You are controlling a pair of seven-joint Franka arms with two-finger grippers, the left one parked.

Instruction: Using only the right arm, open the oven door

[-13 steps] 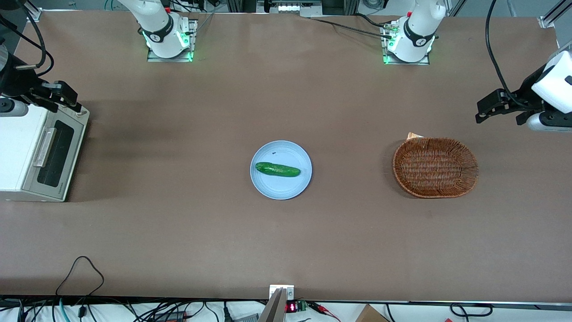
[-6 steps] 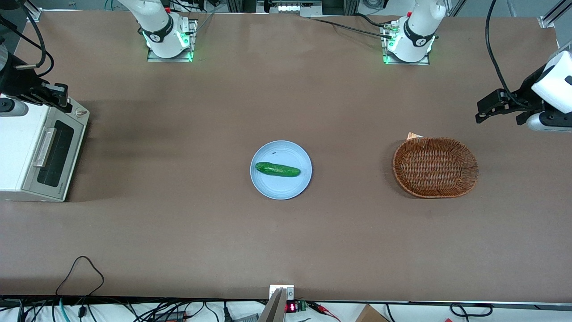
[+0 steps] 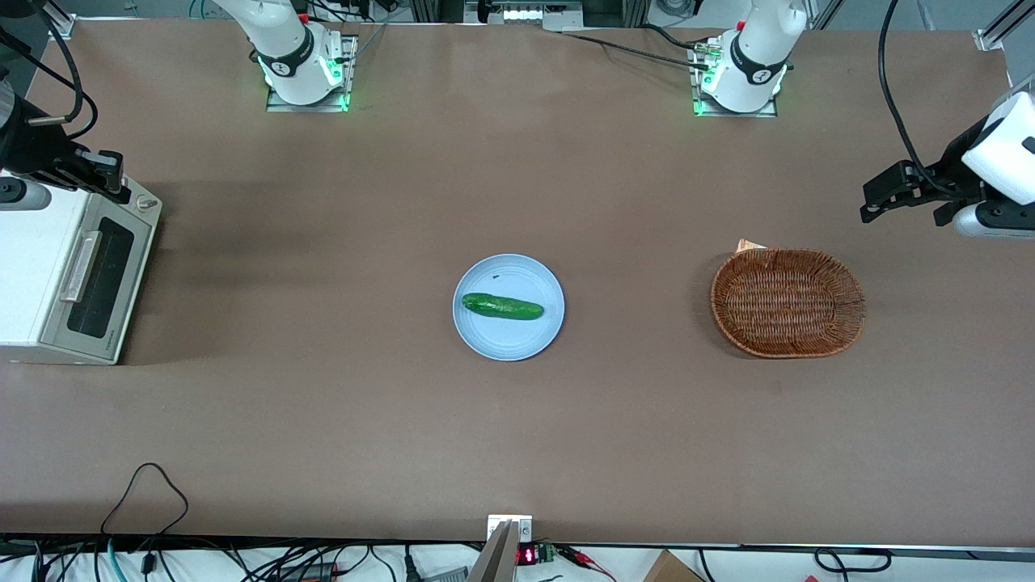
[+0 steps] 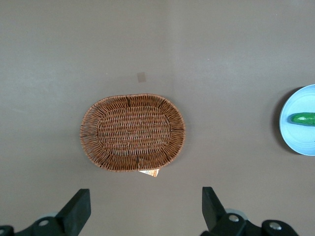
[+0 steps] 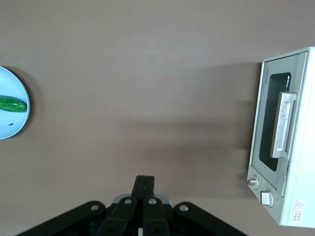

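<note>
Table (image 3: 517,436): brown surface filling the front view. Nothing on it has shifted over the last second.
Toaster oven (image 3: 32,267): at mid-height of the front view, at the working arm's end of the table, unmoved.
Right arm (image 3: 279,40): rises from its base at the upper edge of the front view. Its wrist has stayed near the frame edge above the oven, and has barely moved in the last half second.
Oven door (image 3: 101,279): still shut and flush with the oven body, its dark window facing the table's middle.
Basket (image 3: 788,303): toward the parked arm's end, unchanged.
Plate (image 3: 508,335): mid-frame, with the cucumber (image 3: 501,306) lying on it.
Gripper (image 3: 113,184): fingers pressed together with nothing between them. It hangs above the oven's upper corner, apart from the door.
Handle (image 3: 81,265): pale bar along the door, untouched.
Knob (image 3: 145,204): now uncovered, since the gripper has closed.
Meaning: the approach looks paused, and the opening has not begun. The fingers probably need to part or hook the handle first.
</note>
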